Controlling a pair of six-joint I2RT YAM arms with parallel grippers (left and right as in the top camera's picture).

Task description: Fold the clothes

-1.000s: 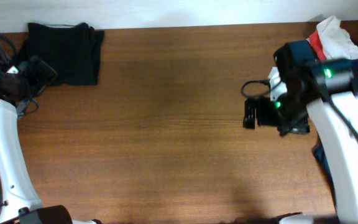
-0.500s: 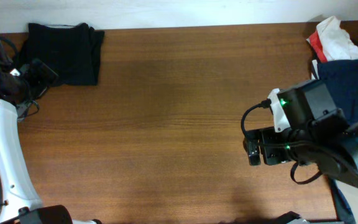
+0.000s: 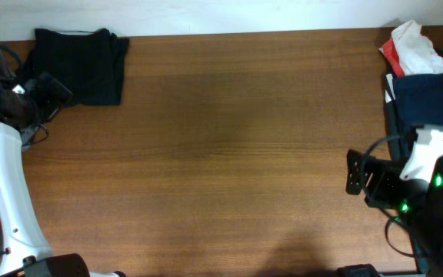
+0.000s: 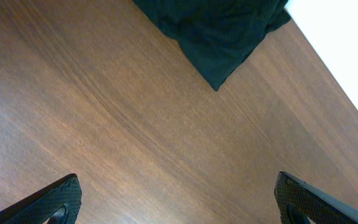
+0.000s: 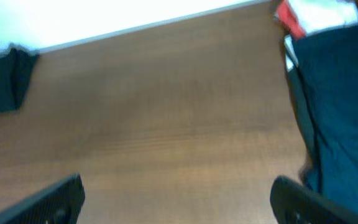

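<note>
A folded black garment (image 3: 83, 64) lies at the table's far left corner; it also shows in the left wrist view (image 4: 216, 31) and the right wrist view (image 5: 2, 81). A navy garment (image 3: 424, 100) lies at the right edge, with a white and red garment (image 3: 410, 46) behind it; both show in the right wrist view, navy (image 5: 340, 106) and white-red (image 5: 312, 15). My left gripper (image 4: 179, 202) is open and empty over bare wood next to the black garment. My right gripper (image 5: 179, 199) is open and empty, left of the navy garment.
The brown wooden table (image 3: 221, 154) spans the view. The left arm's white link (image 3: 6, 192) runs down the left side. The right arm's body (image 3: 406, 192) sits at the lower right.
My right arm has risen and moved its gripper right, toward the navy garment. The left arm has not moved.
</note>
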